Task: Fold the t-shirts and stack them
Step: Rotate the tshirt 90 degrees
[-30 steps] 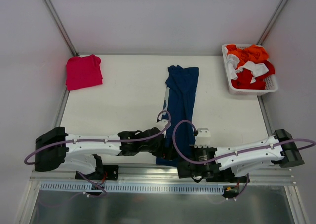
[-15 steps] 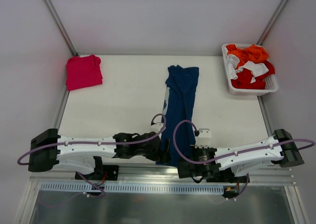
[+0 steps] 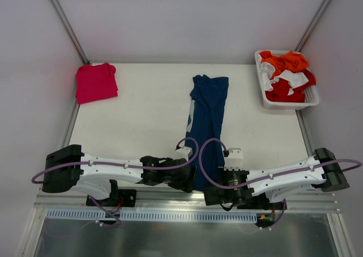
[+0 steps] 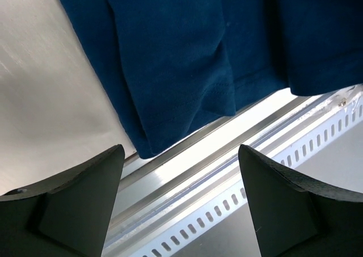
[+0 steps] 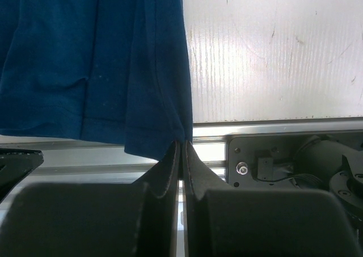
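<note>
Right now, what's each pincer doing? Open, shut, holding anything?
Left pincer: open, holding nothing; the navy t-shirt hem lies just ahead of it.
Right pincer: shut on the navy t-shirt's near hem corner.

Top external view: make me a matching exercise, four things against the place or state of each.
1. navy t-shirt
2. pink-red t-shirt
3. basket
4. left gripper

A. far right corner, clothes inside
B. open, at the front edge
C. far left corner
D. middle, running lengthwise to the front edge

Pairs: 1-D, 2-C, 3-A, 4-B
</note>
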### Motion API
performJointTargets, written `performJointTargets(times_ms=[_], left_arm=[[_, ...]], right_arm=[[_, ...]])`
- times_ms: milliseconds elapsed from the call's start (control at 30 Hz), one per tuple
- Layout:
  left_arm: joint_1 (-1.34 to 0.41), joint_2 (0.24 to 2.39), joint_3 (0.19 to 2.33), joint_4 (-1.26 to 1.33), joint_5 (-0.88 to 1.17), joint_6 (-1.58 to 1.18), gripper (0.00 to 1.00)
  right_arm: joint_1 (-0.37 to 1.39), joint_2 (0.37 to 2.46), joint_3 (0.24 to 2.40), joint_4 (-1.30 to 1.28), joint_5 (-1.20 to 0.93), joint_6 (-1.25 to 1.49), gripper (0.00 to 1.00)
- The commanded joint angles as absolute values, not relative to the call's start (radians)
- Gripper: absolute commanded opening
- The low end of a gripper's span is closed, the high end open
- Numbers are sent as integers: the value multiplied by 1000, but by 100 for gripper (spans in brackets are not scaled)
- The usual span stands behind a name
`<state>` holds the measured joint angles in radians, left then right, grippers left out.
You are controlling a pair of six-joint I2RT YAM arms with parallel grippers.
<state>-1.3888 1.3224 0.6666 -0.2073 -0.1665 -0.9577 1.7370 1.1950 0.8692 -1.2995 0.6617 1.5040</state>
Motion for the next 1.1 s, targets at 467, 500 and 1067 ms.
performJointTargets(times_ms=[467, 500, 1067], left_arm=[[-1399, 1325, 721, -153, -193, -956, 78], [-1399, 1334, 721, -150, -190, -956, 78], [-1399, 1325, 695, -121, -178, -957, 75]], right_arm=[[1746, 1198, 876, -1483, 661, 1529, 1], [1746, 1198, 876, -1483, 661, 1529, 1], [1752, 1201, 877, -1485, 661, 1534, 0]])
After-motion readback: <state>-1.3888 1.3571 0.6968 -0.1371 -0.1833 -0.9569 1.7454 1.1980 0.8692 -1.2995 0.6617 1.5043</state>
